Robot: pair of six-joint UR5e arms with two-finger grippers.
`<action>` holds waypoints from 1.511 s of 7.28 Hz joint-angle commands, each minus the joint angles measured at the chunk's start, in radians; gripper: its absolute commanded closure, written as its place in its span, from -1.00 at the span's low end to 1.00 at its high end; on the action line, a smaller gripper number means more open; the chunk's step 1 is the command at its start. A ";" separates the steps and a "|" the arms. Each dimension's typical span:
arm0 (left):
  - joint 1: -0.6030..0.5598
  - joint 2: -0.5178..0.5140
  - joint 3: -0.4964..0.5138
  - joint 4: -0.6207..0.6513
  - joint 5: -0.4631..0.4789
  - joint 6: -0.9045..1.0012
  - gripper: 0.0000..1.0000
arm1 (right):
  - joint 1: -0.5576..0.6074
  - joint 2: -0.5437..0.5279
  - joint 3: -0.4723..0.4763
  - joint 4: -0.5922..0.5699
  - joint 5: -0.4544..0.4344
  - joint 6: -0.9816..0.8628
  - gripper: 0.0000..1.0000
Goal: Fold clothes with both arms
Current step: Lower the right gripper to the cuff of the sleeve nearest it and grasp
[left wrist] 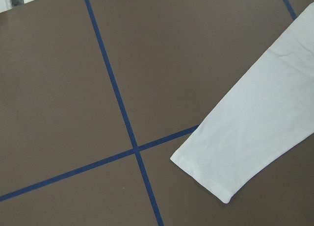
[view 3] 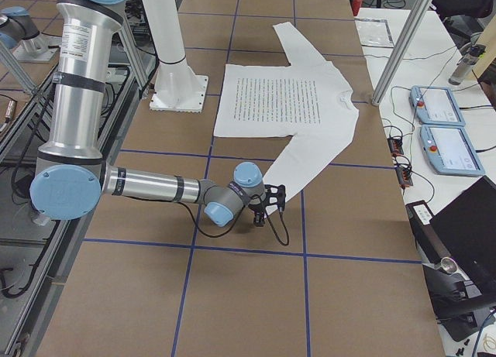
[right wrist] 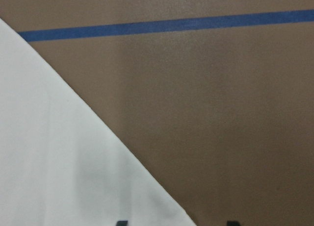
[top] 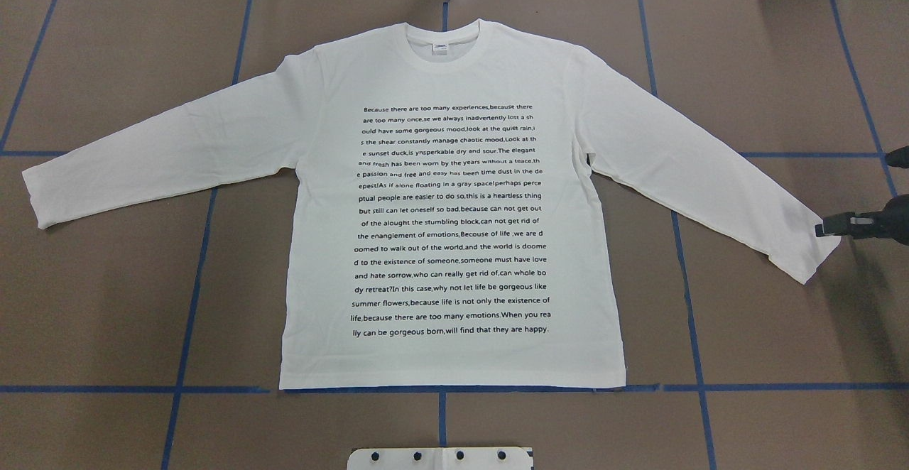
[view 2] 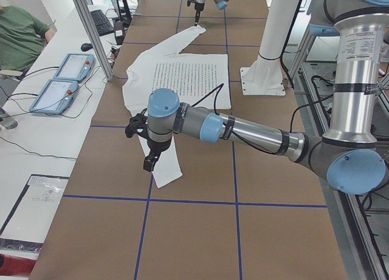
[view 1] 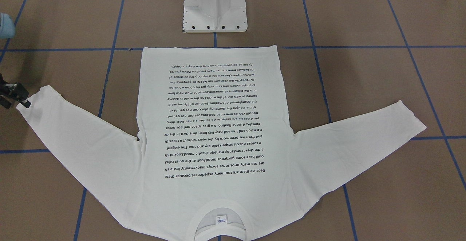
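The clothes are one white long-sleeved T-shirt [top: 454,193], spread flat with its black text block facing up and both sleeves stretched out. My right gripper [top: 827,229] is at the cuff of the shirt's right-hand sleeve [right wrist: 64,162]. In the right wrist view its two dark fingertips stand apart, one over the fabric and one over bare table, so it is open. The left gripper [view 2: 149,161] hovers above the other sleeve's cuff [left wrist: 206,177]. It shows only in the exterior left view, so I cannot tell whether it is open or shut.
The brown table [top: 767,65] carries a grid of blue tape. The white pedestal base [view 1: 214,8] stands just behind the shirt's hem. Two teach pendants [view 2: 61,79] lie on a side bench, where a person [view 2: 18,31] sits.
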 commanded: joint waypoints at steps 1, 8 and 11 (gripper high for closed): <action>0.000 0.001 -0.003 0.000 0.000 0.000 -1.00 | -0.006 0.002 -0.005 0.000 0.000 0.000 -0.32; -0.002 0.001 -0.007 0.002 0.000 0.000 -1.00 | -0.004 0.005 0.011 -0.002 0.017 0.003 1.00; 0.000 0.003 -0.005 0.003 0.000 -0.002 -1.00 | 0.029 0.011 0.159 -0.142 0.071 0.005 1.00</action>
